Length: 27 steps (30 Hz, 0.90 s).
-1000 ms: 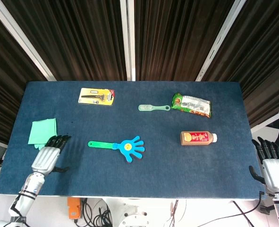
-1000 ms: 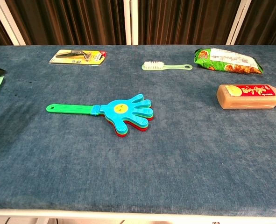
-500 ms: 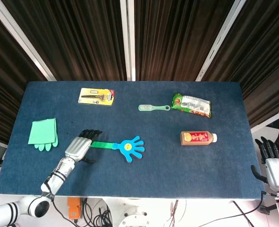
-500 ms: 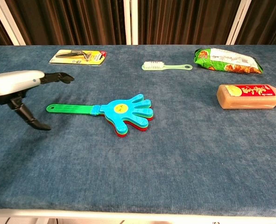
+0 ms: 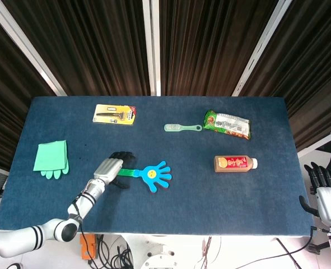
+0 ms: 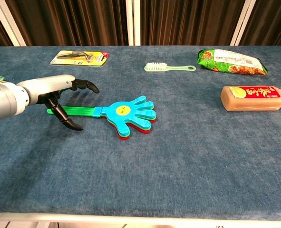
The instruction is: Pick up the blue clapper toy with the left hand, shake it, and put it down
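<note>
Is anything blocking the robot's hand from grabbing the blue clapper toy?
Nothing visible is. The left hand hovers open right over the green handle of the blue clapper toy. The other things on the table lie farther off.

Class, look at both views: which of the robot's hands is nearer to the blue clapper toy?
Left. The left hand hovers open over the green handle of the blue clapper toy. The right hand is far off, beyond the table's right edge.

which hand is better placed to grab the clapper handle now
Left. The left hand is open right over the blue clapper toy's green handle; the right hand sits off the table's far right edge.
</note>
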{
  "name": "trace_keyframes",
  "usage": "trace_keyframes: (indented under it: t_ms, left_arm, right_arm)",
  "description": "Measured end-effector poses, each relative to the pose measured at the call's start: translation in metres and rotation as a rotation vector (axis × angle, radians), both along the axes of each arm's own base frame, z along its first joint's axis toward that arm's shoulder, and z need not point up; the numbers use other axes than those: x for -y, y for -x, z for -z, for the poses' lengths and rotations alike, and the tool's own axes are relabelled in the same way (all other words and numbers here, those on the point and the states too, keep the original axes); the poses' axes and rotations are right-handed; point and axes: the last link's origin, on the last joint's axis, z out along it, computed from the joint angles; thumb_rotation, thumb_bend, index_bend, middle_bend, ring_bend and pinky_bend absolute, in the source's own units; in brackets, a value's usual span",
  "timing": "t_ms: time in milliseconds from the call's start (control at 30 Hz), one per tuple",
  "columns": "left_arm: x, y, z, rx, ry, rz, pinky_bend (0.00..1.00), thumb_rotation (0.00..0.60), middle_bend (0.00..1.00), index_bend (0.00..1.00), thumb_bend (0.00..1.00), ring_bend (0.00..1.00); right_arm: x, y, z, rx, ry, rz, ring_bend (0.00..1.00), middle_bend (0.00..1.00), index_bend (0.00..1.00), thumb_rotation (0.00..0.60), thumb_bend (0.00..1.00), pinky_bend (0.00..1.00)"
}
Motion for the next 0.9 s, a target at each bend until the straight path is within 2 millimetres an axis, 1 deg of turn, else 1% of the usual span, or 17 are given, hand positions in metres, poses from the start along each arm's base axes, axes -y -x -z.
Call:
trace_keyframes:
  t_ms: [233,300,500,600,700,800,867,900]
  left_arm:
    - [-0.002,-0.003,0.006,-0.015,-0.016,0.006,0.00,0.600,0.09,0.31,0.16,0.00]
    - [-0.001,-0.005,0.008,-0.019,-0.022,0.008,0.00,0.600,0.09,0.33,0.18,0.00]
    - [-0.002,-0.009,0.012,-0.009,-0.031,-0.014,0.00,0.600,0.11,0.38,0.27,0.00]
    - [-0.004,-0.009,0.012,-0.010,-0.033,-0.028,0.00,0.600,0.12,0.42,0.30,0.00]
    - [-0.006,-0.010,0.011,-0.003,-0.036,-0.043,0.00,0.600,0.13,0.49,0.32,0.00]
    - [-0.006,-0.012,0.011,0.000,-0.051,-0.038,0.00,0.600,0.17,0.59,0.33,0.00]
    - [-0.007,-0.013,0.010,0.005,-0.069,-0.031,0.04,0.600,0.21,0.67,0.34,0.01]
    - [-0.007,-0.014,0.009,0.009,-0.079,-0.028,0.06,0.600,0.22,0.69,0.34,0.02]
  right_arm:
    - [0.001,0.003,-0.002,0.002,0.002,0.007,0.00,0.00,0.00,0.600,0.27,0.00]
    - [0.001,0.003,-0.002,0.002,0.000,0.007,0.00,0.00,0.00,0.600,0.27,0.00]
    - [0.000,0.002,-0.002,-0.001,-0.003,0.007,0.00,0.00,0.00,0.600,0.27,0.00]
    - [0.000,0.003,-0.003,-0.003,-0.004,0.012,0.00,0.00,0.00,0.600,0.27,0.00]
    - [0.000,0.003,-0.003,-0.003,-0.002,0.014,0.00,0.00,0.00,0.600,0.27,0.00]
    - [0.000,0.003,-0.003,-0.003,-0.003,0.015,0.00,0.00,0.00,0.600,0.27,0.00]
    - [0.000,0.003,-0.003,-0.003,-0.003,0.017,0.00,0.00,0.00,0.600,0.27,0.00]
    - [0.000,0.004,-0.003,-0.003,-0.004,0.017,0.00,0.00,0.00,0.600,0.27,0.00]
